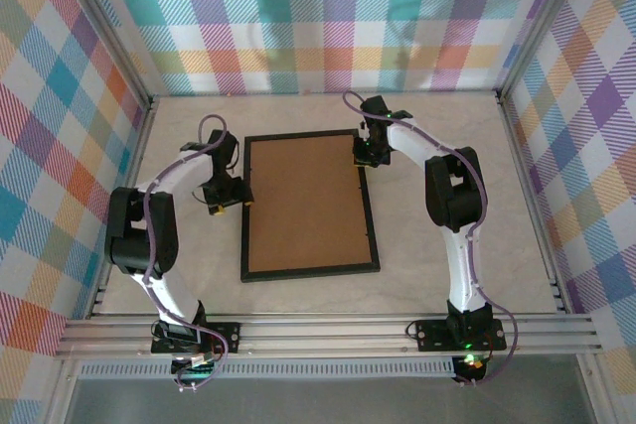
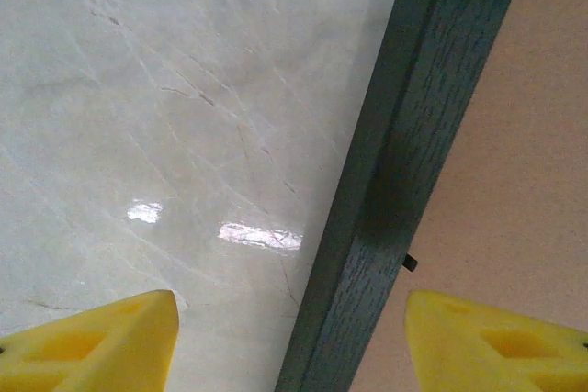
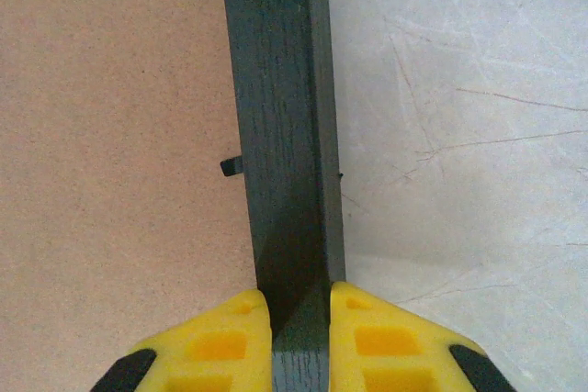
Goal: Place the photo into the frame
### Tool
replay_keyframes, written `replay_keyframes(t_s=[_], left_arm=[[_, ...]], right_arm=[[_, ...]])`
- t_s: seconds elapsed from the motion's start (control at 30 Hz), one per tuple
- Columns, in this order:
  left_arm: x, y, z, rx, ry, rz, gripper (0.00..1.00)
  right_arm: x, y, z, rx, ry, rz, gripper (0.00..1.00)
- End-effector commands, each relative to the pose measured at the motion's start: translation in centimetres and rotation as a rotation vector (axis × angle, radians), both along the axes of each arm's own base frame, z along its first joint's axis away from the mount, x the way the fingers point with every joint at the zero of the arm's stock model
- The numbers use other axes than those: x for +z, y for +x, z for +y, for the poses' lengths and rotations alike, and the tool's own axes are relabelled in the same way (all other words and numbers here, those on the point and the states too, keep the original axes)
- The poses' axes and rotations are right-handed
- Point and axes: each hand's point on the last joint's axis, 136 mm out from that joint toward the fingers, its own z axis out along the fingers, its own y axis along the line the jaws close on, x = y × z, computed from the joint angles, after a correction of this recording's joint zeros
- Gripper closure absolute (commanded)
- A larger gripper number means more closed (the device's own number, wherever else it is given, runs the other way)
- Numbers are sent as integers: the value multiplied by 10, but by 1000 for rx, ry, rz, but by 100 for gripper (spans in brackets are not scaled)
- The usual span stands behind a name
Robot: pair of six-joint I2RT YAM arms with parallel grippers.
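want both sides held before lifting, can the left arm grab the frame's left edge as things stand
Probably yes: the left tool is open and straddles the frame at its left edge, table on one side, brown back on the other, nothing between. The right tool pinches the opposite edge.

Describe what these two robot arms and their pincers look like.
The left arm and right arm match: smooth white curved shells, chunky black joints, a thin purple cable looping along each, black bases on a silver rail. The left gripper and right gripper each have two wedge-shaped yellow fingers.
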Motion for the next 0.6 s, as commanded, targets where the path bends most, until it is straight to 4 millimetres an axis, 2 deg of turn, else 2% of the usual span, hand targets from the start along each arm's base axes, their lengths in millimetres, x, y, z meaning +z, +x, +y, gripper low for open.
replay_keyframes(t_s=[0.0, 0.33, 0.57], left_arm=[[-10, -9, 3, -10, 4, 44, 33], [-27, -12, 2, -3, 2, 79, 34], [-18, 0, 1, -6, 4, 48, 34]], right_arm=[[-35, -34, -1, 4, -49, 147, 84], [-36, -34, 0, 9, -44, 148, 84], [-35, -34, 1, 7, -39, 147, 84]])
